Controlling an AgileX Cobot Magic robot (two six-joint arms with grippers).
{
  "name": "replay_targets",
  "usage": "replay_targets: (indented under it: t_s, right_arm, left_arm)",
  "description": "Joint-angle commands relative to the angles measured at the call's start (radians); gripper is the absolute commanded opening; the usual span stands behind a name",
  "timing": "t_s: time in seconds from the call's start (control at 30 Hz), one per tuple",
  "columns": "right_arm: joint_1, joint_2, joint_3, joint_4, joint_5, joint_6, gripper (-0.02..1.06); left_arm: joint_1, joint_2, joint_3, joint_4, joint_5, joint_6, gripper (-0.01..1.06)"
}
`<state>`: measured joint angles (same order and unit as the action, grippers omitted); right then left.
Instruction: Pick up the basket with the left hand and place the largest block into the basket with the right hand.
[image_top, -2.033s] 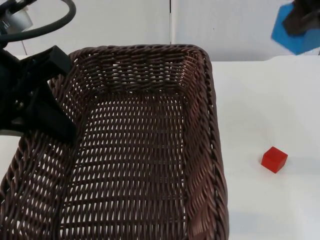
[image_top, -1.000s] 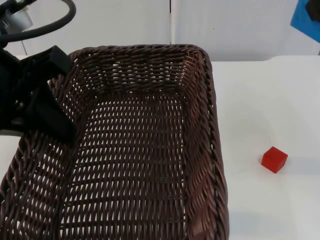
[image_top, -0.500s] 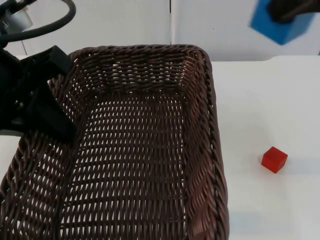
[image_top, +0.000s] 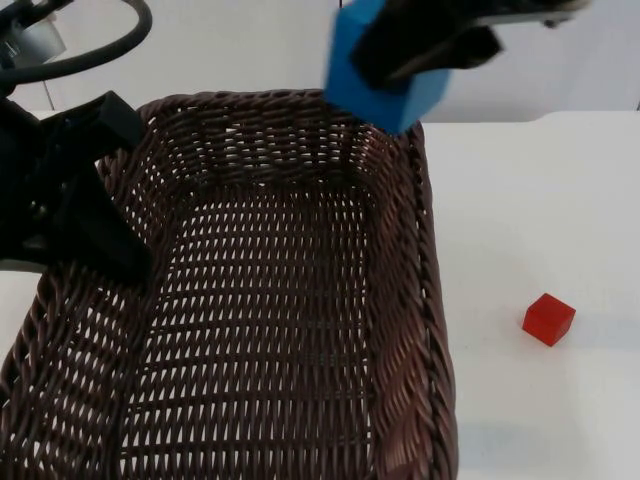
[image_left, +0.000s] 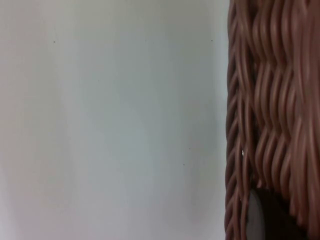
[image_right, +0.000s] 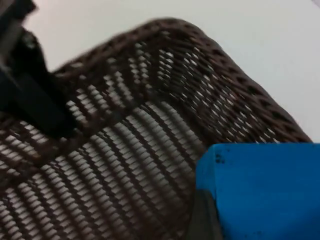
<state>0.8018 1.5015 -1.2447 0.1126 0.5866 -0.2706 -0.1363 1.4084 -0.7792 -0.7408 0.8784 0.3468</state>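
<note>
Basket (image_top: 290, 300): brown woven wicker, rectangular, interior bare. Held by the left gripper (image_top: 95, 235), whose fingers pinch the basket's left wall, one finger inside against the weave. The left wrist view has the wicker wall close beside the white worktop (image_left: 110, 125). Pick-up step judged done, though the pictures do not settle whether the basket hangs clear of the worktop.

Blue block (image_top: 385, 75): the largest block on show, pinched between the fingers of the right gripper (image_top: 420, 45). Position: in the air over the basket's far right corner, at the rim, not yet inside. The right wrist view looks past the block (image_right: 260, 190) down into the basket's open interior (image_right: 125, 150), with the left gripper dark at the far wall.

Red block (image_top: 548, 319): small cube, on the worktop to the right of the basket, well apart from it, untouched.

Status: basket in hand, block grasped and carried to the basket. Outstanding, by judgement: bring the block over the interior, lower, release.
</note>
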Motion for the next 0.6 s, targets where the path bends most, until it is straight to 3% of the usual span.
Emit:
replay_targets:
  t_s: [0.0,0.57]
  right_arm:
    - [0.025,0.033,-0.017,0.010,-0.012,0.001,0.00]
    - [0.036,0.159,-0.017,0.051,-0.064,-0.010,0.00]
  left_arm:
    - [-0.003,-0.015,0.001,-0.027,0.005,-0.004,0.00]
    - [-0.003,-0.013,0.001,-0.027,-0.002,-0.004,0.00]
